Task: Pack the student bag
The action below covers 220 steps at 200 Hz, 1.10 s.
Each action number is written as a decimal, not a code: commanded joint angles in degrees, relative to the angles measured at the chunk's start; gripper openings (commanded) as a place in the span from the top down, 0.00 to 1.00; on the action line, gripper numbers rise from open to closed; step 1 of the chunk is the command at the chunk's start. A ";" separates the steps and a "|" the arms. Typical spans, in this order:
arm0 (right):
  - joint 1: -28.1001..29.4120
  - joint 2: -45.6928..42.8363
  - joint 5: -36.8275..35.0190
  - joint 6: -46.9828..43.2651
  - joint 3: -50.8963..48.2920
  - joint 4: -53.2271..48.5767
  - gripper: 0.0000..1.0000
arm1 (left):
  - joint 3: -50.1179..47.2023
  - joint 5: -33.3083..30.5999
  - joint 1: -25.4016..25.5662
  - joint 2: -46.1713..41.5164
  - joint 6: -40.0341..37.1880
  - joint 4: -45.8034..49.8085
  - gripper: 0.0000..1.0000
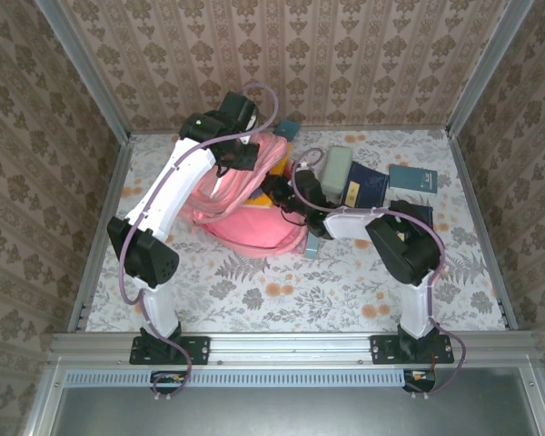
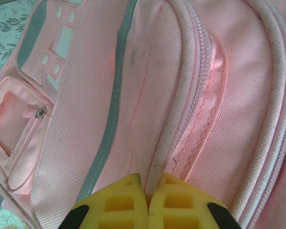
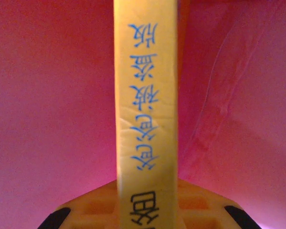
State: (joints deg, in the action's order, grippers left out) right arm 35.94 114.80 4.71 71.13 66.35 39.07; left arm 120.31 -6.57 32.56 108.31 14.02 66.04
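Observation:
The student bag (image 1: 245, 218), big, soft and pink, lies left of the table's middle. My left gripper (image 1: 240, 153) is over its far end. In the left wrist view the yellow fingers (image 2: 128, 200) are shut on the whitish piped rim (image 2: 158, 157) of the student bag (image 2: 86, 95), beside its zipper. My right gripper (image 1: 280, 193) reaches into the bag's right side. In the right wrist view it is shut (image 3: 145, 193) on a yellow book (image 3: 145, 95) with blue characters on its spine, with the student bag's pink lining (image 3: 47, 95) all round it.
A grey-green pouch (image 1: 336, 167), a dark blue book (image 1: 369, 186) and a teal book (image 1: 414, 178) lie right of the bag. A teal item (image 1: 288, 128) sits behind the bag and a small blue thing (image 1: 312, 245) at its near right. Patterned walls enclose the table.

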 commanded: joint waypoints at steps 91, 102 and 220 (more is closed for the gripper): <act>6.86 23.91 -22.10 9.60 33.61 -3.65 0.90 | -0.79 4.41 -0.80 -3.49 2.54 -3.81 1.00; 6.79 24.35 -20.13 8.28 34.89 -5.20 0.69 | -1.81 4.76 -1.42 -3.97 2.91 -4.14 1.00; 4.66 -1.10 -4.91 -13.31 11.50 -20.03 0.30 | -14.32 5.22 -6.01 -9.37 3.51 -9.39 1.00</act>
State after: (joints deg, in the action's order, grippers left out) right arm 41.25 122.30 -6.33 67.29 80.71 25.85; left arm 107.74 -0.80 28.29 102.96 15.88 58.83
